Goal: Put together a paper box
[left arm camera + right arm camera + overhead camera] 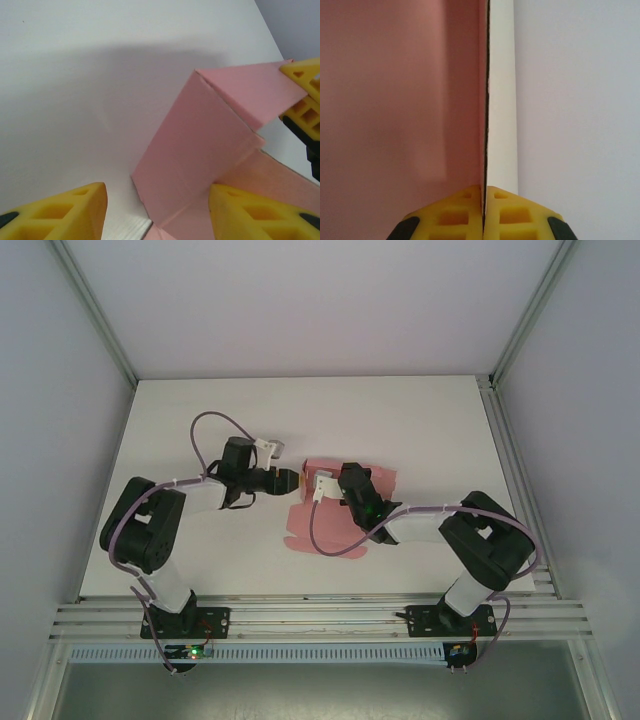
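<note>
The pink paper box (325, 530) lies partly folded at the middle of the table, with one panel standing up. In the left wrist view that raised panel of the paper box (200, 140) rises between my left gripper's (157, 210) spread yellow fingers. The right finger (260, 215) rests over the pink sheet and the left finger (65, 215) is over bare table, so the gripper is open. My left gripper (285, 478) sits at the box's left edge. My right gripper (484, 190) is shut on the edge of an upright flap of the paper box (395, 100), seen edge-on. It (345, 485) reaches in from the right.
The white table (200, 430) has free room to the left, behind and to the right of the box. A metal rail (320, 615) runs along the near edge by the arm bases. Grey walls enclose the sides.
</note>
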Motion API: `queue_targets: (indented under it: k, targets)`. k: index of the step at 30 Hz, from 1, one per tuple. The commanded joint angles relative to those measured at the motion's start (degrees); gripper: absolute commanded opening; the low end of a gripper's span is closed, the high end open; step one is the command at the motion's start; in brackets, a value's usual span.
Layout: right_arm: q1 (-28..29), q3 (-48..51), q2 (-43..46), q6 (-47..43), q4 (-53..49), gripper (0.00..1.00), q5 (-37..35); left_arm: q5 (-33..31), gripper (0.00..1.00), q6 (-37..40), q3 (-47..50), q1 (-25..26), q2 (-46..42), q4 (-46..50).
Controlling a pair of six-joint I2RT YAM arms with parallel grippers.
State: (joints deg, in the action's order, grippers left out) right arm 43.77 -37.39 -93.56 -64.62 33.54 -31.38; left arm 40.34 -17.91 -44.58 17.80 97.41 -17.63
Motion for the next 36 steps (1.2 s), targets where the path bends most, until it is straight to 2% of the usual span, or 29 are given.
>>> queue_targets:
  k: [1, 9, 17, 23, 24, 25, 36]
  targets:
    - [0.92, 0.04, 1.26, 1.1, -2.29, 0.0, -1.58, 1.97, 0.56, 2.52, 2.28, 1.43, -2.67, -2.38]
    - [1.98, 0.71, 1.33, 0.99, -2.47, 0.0, -1.36, 2.58, 0.52, 5.49, -0.05, 3.67, -0.29, -0.73]
    - [3.98, 3.49, 3.32, 2.26, -4.24, 0.0, -0.41, -7.78, 0.51, 6.49, -0.62, 4.77, 0.05, -0.91]
    - [6.74, 5.93, 3.77, 2.92, -4.62, 0.0, -2.41, -21.14, 0.5, 9.56, 4.73, 9.31, -2.95, -3.92]
    - [7.29, 6.21, 3.42, 2.7, -4.48, 0.0, -3.29, -22.32, 0.46, 9.74, 5.57, 9.82, -3.48, -4.44]
    - [7.7, 6.33, 3.1, 2.49, -4.23, 0.0, -3.89, -22.92, 0.42, 9.45, 6.45, 10.18, -3.85, -5.58]
    - [11.83, 6.46, 1.93, 5.88, -7.88, 0.0, -6.98, -28.03, 0.41, 6.38, 11.33, 12.71, -4.69, -19.28]
